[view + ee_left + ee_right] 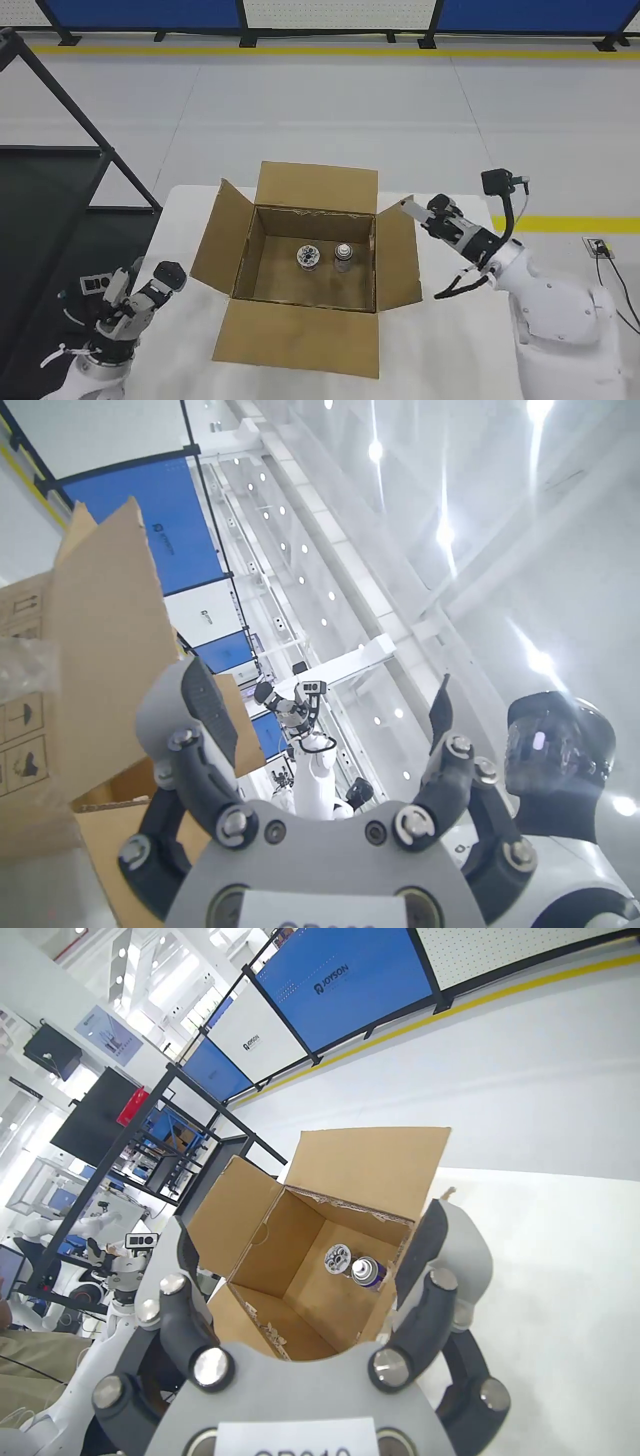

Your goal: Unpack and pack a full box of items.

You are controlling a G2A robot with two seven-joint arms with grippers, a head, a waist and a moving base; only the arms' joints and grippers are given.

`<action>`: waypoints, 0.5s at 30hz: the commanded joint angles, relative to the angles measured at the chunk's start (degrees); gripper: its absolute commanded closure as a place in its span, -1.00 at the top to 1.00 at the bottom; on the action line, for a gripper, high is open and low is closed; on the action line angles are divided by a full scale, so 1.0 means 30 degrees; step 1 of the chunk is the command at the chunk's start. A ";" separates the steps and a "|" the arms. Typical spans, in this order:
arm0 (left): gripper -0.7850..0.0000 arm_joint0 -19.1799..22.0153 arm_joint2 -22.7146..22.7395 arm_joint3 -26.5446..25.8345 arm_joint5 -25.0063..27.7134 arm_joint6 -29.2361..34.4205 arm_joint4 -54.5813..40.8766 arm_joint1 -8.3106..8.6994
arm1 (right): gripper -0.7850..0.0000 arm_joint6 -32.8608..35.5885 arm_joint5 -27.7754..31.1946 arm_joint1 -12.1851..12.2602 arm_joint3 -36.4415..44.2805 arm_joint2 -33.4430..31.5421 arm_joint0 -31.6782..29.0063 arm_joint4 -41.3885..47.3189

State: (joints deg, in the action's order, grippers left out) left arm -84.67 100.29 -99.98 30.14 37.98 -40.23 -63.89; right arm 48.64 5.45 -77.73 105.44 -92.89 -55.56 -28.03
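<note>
An open cardboard box (318,186) sits mid-desk (450,340), holding a white-topped can (308,257) just beside a silver-topped can (343,257) near its far wall. The left pincer (320,705) is spread and empty off the box's left flap. The right pincer (310,1248) is likewise spread, just beside the right flap.

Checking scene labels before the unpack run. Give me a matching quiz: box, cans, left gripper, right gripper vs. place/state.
1. box
2. cans
3. left gripper
4. right gripper

A. open, close by a box flap
B. upright, side by side in the box
C. open, by the table edge, apart from the box
D. on the table, flaps spread

Pairs: 1-D, 2-B, 3-C, 4-A
</note>
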 commanded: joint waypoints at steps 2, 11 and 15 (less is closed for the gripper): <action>1.00 0.0357 -0.0223 0.0123 -0.0618 -0.0299 0.0477 -0.0010 | 1.00 -0.0242 -0.0736 0.0135 -0.0008 -0.0248 -0.0133 -0.1112; 1.00 0.1319 -0.1178 0.0372 -0.1747 0.0331 0.0840 -0.0046 | 1.00 0.1281 -0.1588 0.0494 -0.1184 0.0242 0.0691 -0.2324; 1.00 0.1766 -0.1730 0.0436 -0.2165 0.0644 0.1044 -0.0072 | 1.00 0.2062 -0.1348 0.0633 -0.1792 0.0485 0.1206 -0.2027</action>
State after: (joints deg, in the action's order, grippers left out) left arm -79.65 95.55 -98.72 24.01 39.66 -37.25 -64.09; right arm 54.13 1.14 -75.92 100.44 -91.50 -52.25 -34.51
